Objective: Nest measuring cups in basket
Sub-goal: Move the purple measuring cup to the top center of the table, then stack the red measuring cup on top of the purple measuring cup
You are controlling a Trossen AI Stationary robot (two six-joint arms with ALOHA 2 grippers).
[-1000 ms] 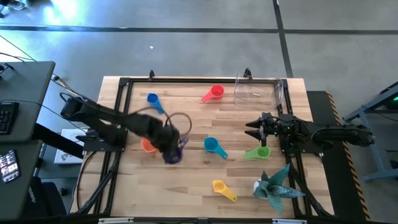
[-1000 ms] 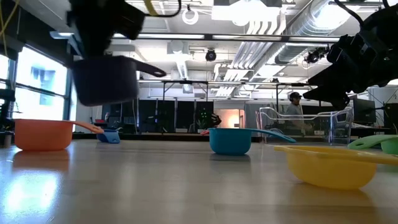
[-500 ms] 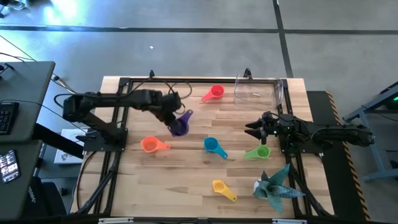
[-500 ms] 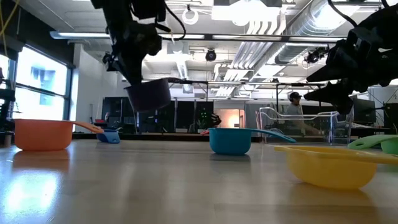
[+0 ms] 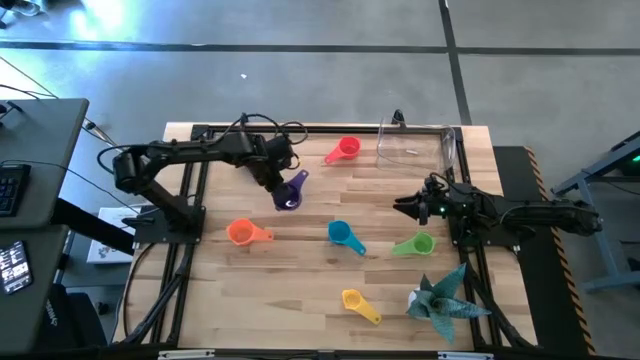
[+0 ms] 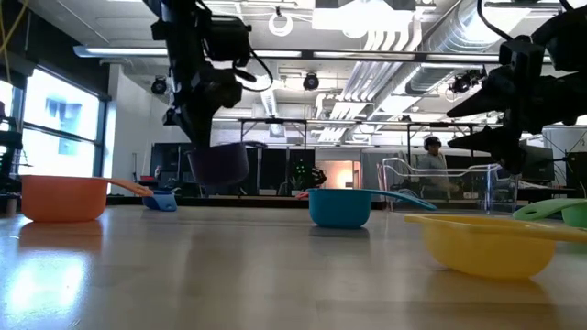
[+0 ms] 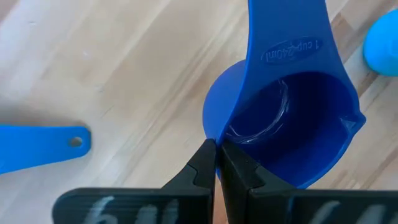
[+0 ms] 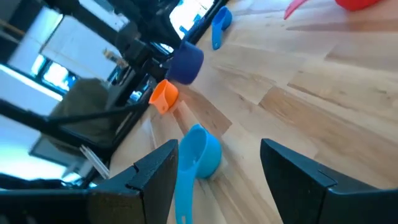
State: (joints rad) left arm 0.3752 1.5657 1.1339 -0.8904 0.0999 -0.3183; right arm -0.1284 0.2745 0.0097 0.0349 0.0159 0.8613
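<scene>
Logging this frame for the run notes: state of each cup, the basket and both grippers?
Purple cup: held off the table by the left gripper, upright.
Red cup: on table, near the basket.
Orange cup: on table.
Teal cup: on table.
Green cup: on table.
Yellow cup: on table.
Basket: no cup in it.
Right gripper: open, holding nothing.

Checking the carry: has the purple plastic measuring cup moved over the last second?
Yes. Held in the left claw, the purple plastic measuring cup went from beside the orange cup toward the table's far edge.
</scene>
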